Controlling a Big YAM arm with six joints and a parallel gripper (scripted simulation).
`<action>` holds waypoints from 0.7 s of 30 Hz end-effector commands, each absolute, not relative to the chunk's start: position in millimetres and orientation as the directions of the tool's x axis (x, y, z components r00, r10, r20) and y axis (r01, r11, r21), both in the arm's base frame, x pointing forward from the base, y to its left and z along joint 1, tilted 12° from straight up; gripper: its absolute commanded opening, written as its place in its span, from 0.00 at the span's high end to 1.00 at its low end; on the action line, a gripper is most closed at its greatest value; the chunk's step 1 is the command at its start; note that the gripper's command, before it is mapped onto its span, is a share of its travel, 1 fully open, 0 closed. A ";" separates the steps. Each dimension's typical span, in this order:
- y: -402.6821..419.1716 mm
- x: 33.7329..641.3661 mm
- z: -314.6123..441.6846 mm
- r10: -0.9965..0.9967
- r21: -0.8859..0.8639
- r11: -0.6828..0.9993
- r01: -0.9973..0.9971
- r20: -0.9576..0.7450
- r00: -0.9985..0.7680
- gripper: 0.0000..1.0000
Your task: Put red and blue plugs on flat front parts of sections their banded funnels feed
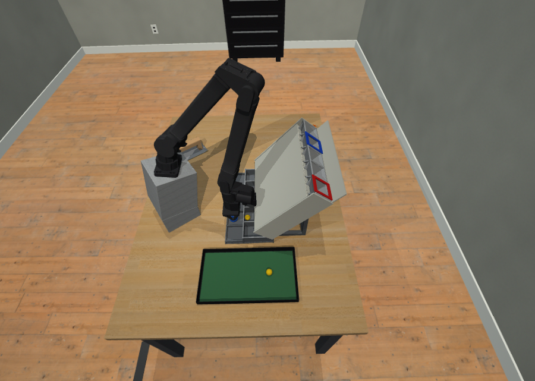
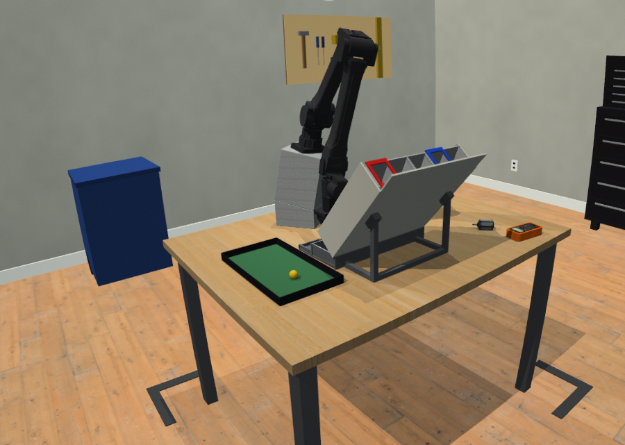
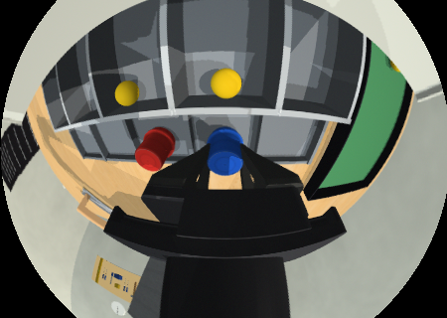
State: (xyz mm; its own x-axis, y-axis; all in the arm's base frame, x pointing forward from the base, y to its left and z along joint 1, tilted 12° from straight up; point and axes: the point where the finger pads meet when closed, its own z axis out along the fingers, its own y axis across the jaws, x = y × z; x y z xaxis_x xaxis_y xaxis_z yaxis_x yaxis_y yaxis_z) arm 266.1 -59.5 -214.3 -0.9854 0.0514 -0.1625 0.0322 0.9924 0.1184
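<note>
My gripper (image 1: pixel 232 216) (image 3: pixel 224 148) is shut on the blue plug (image 1: pixel 233 221) (image 3: pixel 225 157), holding it upright low over the flat front part of the section second from the green tray. Whether it touches there I cannot tell. A yellow marble (image 1: pixel 247 217) (image 3: pixel 226 83) lies behind it in that section. The red plug (image 3: pixel 155 149) stands on the adjoining front part, away from the tray; another marble (image 3: pixel 126 93) lies behind it. The red-banded funnel (image 1: pixel 329 189) (image 2: pixel 376 162) is at the tray end, the blue-banded funnel (image 1: pixel 318 144) (image 2: pixel 434 150) farther along. The pipes are hidden.
The sloping cover (image 1: pixel 279 173) (image 2: pixel 404 203) rises close beside the gripper. The green tray (image 1: pixel 248 301) (image 2: pixel 251 278) holds one marble (image 1: pixel 268 271) (image 2: pixel 293 274). An orange meter (image 2: pixel 524 231) and a small dark object (image 2: pixel 485 224) lie behind the rig.
</note>
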 end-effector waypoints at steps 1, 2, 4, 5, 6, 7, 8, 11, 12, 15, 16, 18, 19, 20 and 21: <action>-58.1 267.9 -213.3 0.053 0.115 0.993 0.034 -0.170 -0.984 1.00; -58.1 267.9 -213.3 0.053 0.115 0.993 0.034 -0.170 -0.984 0.41; -58.1 267.9 -213.3 0.053 0.115 0.993 0.033 -0.170 -0.984 0.41; -58.1 267.9 -213.3 0.053 0.115 0.993 0.033 -0.170 -0.984 0.41; -58.1 267.9 -213.3 0.053 0.115 0.993 0.033 -0.170 -0.984 0.41; -58.1 267.9 -213.3 0.053 0.115 0.993 0.033 -0.170 -0.984 0.41; -58.1 267.9 -213.3 0.053 0.115 0.993 0.033 -0.170 -0.984 0.41; -58.1 267.9 -213.3 0.053 0.115 0.993 0.033 -0.170 -0.984 0.41; -58.1 267.9 -213.3 0.053 0.115 0.993 0.033 -0.170 -0.984 0.41; -58.1 267.9 -213.3 0.053 0.115 0.993 0.033 -0.170 -0.984 0.41; -58.1 267.9 -213.3 0.053 0.115 0.993 0.033 -0.170 -0.984 0.41; -58.1 267.9 -213.3 0.053 0.115 0.993 0.033 -0.170 -0.984 0.41; -58.1 267.9 -213.3 0.053 0.115 0.993 0.033 -0.170 -0.984 0.41; -58.1 267.9 -213.3 0.053 0.115 0.993 0.033 -0.170 -0.984 0.41; -58.1 267.9 -213.3 0.053 0.115 0.993 0.033 -0.170 -0.984 0.41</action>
State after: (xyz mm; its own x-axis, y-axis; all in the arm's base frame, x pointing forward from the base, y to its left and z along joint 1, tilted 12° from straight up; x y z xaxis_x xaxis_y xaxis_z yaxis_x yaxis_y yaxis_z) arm 266.1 -59.5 -214.3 -0.9854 0.0516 -0.1625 0.0324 0.9924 0.1184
